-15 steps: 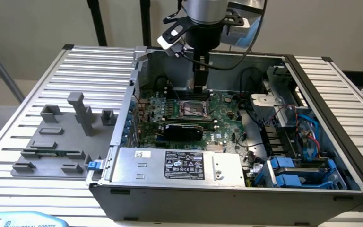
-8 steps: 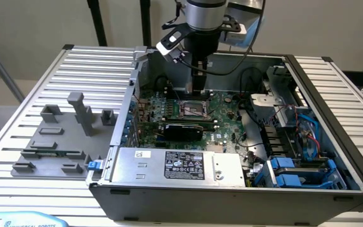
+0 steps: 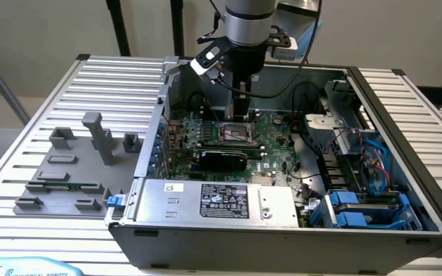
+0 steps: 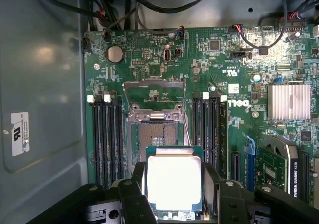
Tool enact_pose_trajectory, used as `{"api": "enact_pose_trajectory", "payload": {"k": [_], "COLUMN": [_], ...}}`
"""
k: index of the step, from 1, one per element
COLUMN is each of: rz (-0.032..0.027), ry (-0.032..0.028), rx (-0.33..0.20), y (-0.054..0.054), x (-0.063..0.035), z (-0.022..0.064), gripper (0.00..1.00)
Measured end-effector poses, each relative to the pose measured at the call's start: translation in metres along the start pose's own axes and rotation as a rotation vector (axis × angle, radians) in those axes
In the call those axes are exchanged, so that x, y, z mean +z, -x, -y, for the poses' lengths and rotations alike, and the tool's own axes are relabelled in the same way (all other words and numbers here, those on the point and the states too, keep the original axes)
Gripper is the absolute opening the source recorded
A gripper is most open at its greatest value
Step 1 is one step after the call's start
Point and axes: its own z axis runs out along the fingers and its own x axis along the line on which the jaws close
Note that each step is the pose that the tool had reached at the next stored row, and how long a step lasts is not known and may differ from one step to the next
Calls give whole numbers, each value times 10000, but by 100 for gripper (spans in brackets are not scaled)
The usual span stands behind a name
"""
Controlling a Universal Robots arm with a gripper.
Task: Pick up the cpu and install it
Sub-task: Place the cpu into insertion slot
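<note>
The gripper (image 4: pixel 173 193) grips the cpu (image 4: pixel 173 176) by opposite edges, flat and metal top up, poised over the open socket (image 4: pixel 157 134) on the board (image 4: pixel 219 69) inside the case (image 3: pixel 282 230) — seemingly to seat it squarely.

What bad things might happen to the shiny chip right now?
The cpu is pinched in the hand over the open socket. Set down crooked, it might bend the socket's tiny contacts. It may also knock the raised metal clamp beside the socket. If the grip slips, it might drop onto the green board.
</note>
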Motion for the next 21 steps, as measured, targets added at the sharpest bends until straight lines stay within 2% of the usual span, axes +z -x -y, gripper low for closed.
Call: {"api": "enact_pose_trajectory", "payload": {"k": [7,13,21], "rz": [0,-1,-3], "ry": [-1,1,-2], "rx": [-13,-49,-125], "y": [-63,-135,-157], "x": [125,194,334], "z": [7,7,-19], "gripper": [55,55,55]}}
